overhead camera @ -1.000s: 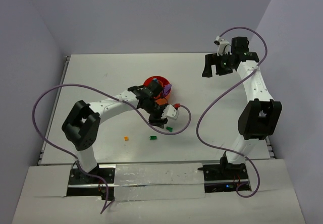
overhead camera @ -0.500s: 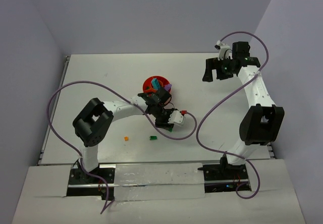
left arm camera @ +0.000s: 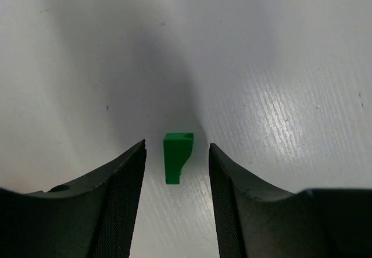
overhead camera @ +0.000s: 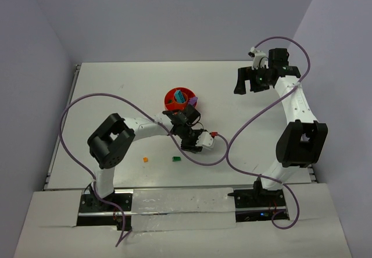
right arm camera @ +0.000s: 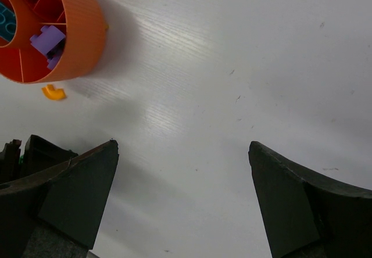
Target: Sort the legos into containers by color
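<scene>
left gripper (left arm camera: pixel 176 147) is hanging spread open low over the table (left arm camera: pixel 279 66), with a tiny green lego (left arm camera: pixel 176 164) lying between its fingers, untouched. right gripper (right arm camera: pixel 183 147) is hovering released and empty, off to the side of the orange bowl (right arm camera: pixel 87 31). the bowl is holding a purple block (right arm camera: pixel 47 39). a small orange piece (right arm camera: pixel 54 92) is lying just beside the bowl.

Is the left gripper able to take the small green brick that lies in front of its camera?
Probably yes. The green brick lies on the table between the open jaws of the left gripper, touching neither, and nothing covers it.
</scene>
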Motion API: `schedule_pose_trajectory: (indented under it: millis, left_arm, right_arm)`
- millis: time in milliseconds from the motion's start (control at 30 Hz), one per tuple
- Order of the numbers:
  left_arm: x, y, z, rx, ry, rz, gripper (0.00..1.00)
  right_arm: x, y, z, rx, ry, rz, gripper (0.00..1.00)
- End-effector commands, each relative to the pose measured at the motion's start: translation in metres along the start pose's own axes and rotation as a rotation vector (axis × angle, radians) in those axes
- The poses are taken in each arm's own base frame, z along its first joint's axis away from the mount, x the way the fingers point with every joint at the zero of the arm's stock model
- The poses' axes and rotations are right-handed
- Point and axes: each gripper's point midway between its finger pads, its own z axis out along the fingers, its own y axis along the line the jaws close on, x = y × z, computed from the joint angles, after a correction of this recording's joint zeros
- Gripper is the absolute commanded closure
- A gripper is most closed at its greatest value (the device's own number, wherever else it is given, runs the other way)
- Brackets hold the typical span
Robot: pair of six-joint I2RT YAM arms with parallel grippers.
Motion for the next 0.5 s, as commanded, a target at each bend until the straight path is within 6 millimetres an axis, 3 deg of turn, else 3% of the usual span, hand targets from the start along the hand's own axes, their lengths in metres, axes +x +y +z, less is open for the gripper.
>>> schedule_pose_trajectory:
  millis: [0,133,267,400,467]
  left_arm:
    - [-0.006,-0.003,0.01,0.023,-0.035,0.004,0.47]
    - [-0.003,-0.003,0.013,0.027,-0.028,-0.006,0.54]
    - [-0.002,-0.002,0.013,0.02,-0.026,-0.007,0.68]
    - [-0.009,0.004,0.001,-0.025,-0.031,0.031,0.8]
    - [-0.028,0.016,-0.017,-0.096,-0.068,0.037,0.85]
  right_arm:
    - [-0.014,0.004,-0.017,0.007,-0.07,-0.032,0.0]
    - [-0.012,0.004,-0.017,0.009,-0.069,-0.033,0.0]
    - [-0.01,0.006,-0.016,0.003,-0.064,-0.025,0.0]
    - [-0.01,0.005,-0.016,0.002,-0.063,-0.024,0.0]
    - [-0.011,0.005,-0.014,-0.002,-0.058,-0.026,0.0]
